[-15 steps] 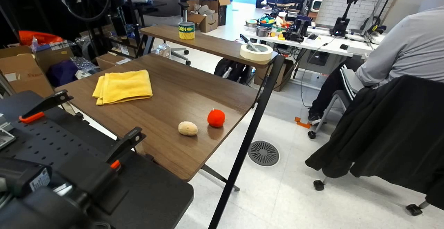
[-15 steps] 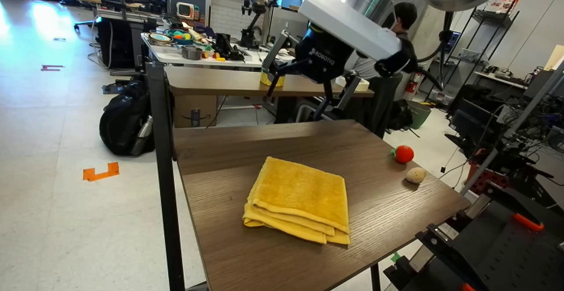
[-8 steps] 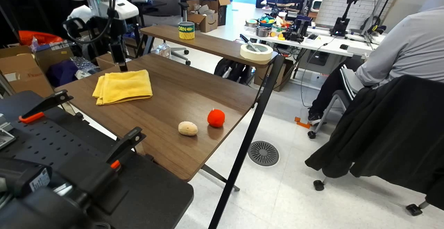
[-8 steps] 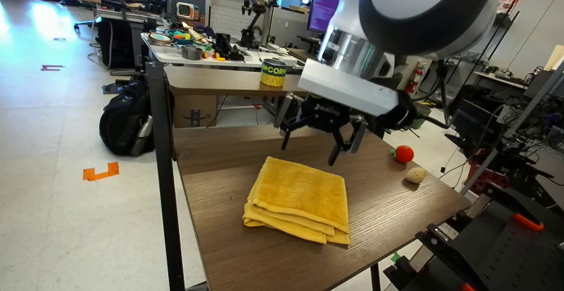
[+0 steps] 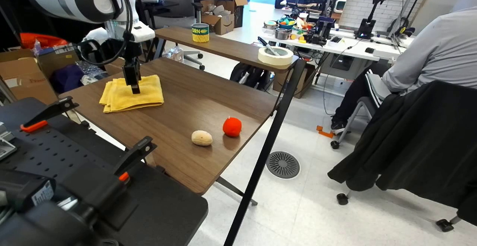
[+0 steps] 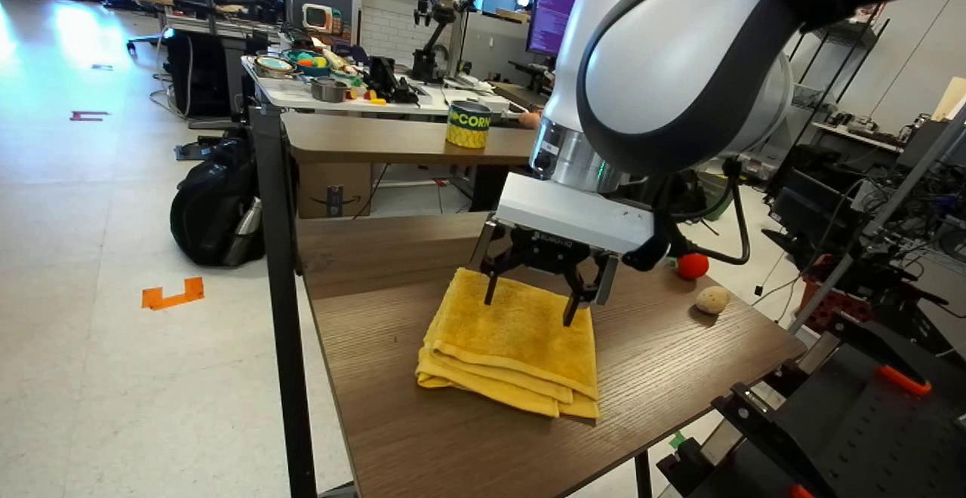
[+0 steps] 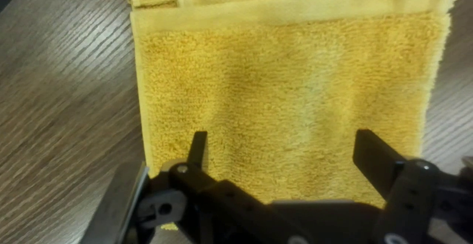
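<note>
The gripper (image 6: 530,312) has its fingers spread, holding nothing, over the folded yellow towel (image 7: 292,96), which lies on the brown table (image 6: 392,438). If the fingers close too high, they may catch only the top layer; too low, they could press hard against the table

Robotics lab: black robot arm (image 5: 366,26) on cluttered bench (image 6: 290,93), monitor (image 6: 553,15), orange floor tape (image 6: 175,299).

Passable gap between yellow cloth (image 6: 521,339) and beige lump (image 6: 712,300), raised shelf (image 6: 370,138) as obstacle
</note>
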You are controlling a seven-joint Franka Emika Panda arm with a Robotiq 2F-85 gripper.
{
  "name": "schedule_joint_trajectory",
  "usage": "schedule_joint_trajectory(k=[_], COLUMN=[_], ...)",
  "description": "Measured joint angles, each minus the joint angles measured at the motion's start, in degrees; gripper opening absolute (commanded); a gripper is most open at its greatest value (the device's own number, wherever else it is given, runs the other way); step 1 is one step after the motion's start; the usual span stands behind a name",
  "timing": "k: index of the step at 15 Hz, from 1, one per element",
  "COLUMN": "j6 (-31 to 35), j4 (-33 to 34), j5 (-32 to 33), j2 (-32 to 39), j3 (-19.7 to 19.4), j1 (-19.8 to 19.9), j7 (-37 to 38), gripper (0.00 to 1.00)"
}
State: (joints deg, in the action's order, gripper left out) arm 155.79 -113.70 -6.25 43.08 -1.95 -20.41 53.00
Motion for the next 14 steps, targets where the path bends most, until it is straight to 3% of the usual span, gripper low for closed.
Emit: schedule_joint_trajectory(k=[8,14], j6=[0.58,-4.66], j4=[0.71,11.31], j5=[-0.7,-0.69], j2=[-0.06,7.16], j3=[0.2,0.3], j1=[-0.16,-3.78], j7=[0.57,8.11], gripper=[1.0,1.0])
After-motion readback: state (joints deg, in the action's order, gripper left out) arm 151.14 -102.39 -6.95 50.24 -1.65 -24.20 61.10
